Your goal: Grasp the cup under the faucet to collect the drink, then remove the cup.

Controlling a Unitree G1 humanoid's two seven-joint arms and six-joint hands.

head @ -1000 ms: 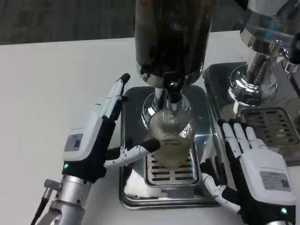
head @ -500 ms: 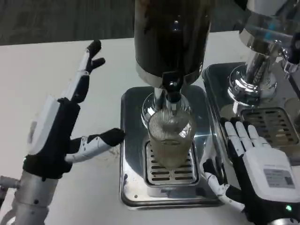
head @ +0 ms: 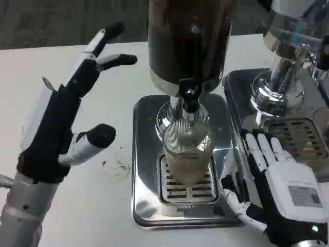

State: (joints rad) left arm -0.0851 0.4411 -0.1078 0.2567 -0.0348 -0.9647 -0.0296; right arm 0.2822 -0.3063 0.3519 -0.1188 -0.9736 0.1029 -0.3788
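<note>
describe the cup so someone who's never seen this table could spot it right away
Find the tall dark dispenser at the middle of the table. Its base is a steel tray with a slotted grate, and the cup stands on that grate right under the faucet. It is the only clear ribbed thing among shiny metal.

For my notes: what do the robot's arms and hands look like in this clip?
Both forearms are silver metal cylinders. The left hand shows a black palm and white fingers with black tips. The right hand has a white back bearing a grey label, a small green light near the wrist, and white fingers with black sides.
</note>
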